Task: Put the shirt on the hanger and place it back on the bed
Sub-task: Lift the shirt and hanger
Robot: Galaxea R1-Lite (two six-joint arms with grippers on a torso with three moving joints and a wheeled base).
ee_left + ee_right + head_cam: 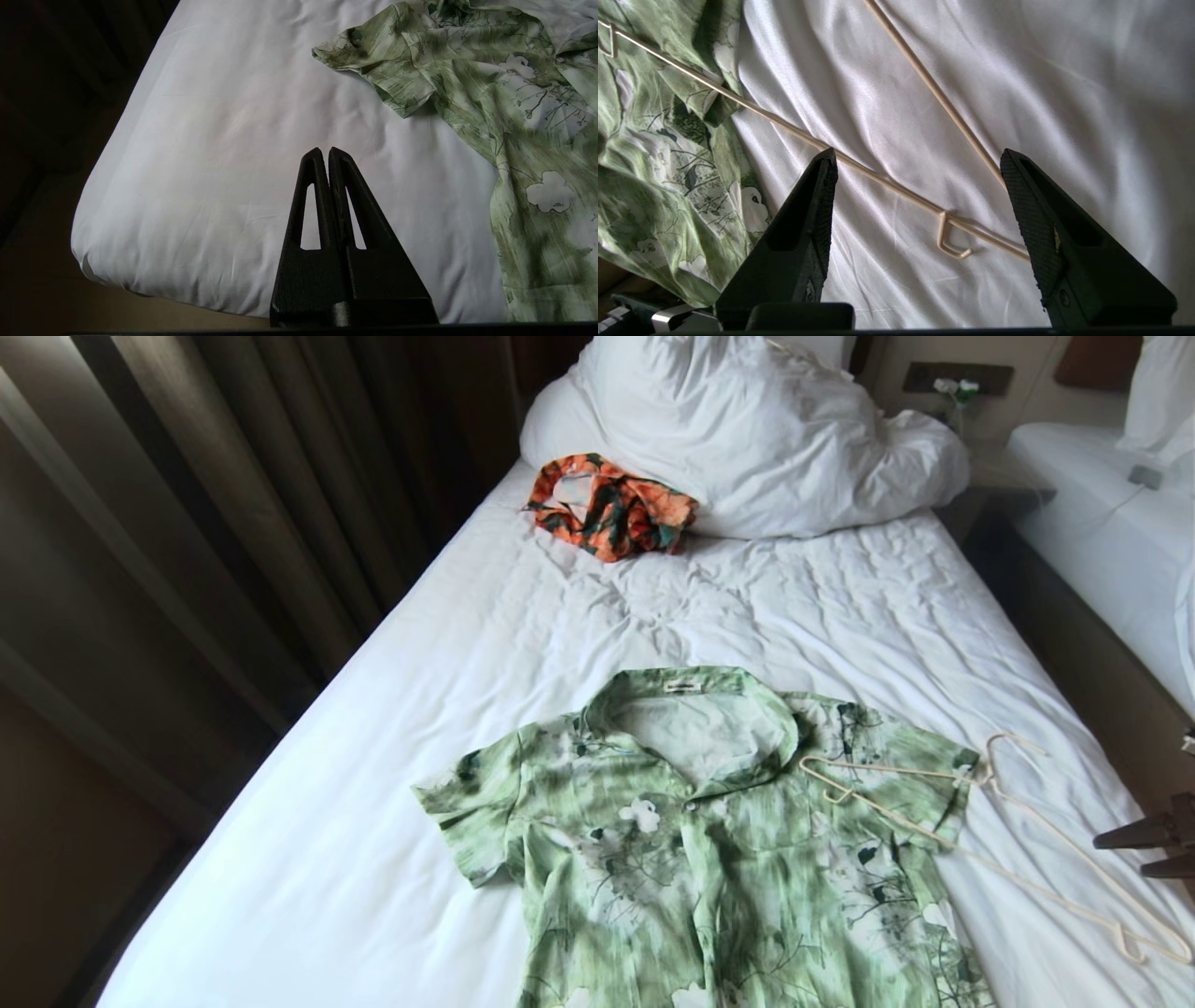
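Below right hand (919,161) (fingers spread) | hanger (896,182) end | on bed (1064,70)

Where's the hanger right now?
The hanger lies on the bed, right side of the head view, one end resting on the shirt's sleeve.

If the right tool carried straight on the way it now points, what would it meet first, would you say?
Probably the hanger: its lower wire and end notch lie on the bed sheet directly between the open right tool fingers. Depth is unclear, so it may press the sheet alongside the wire.
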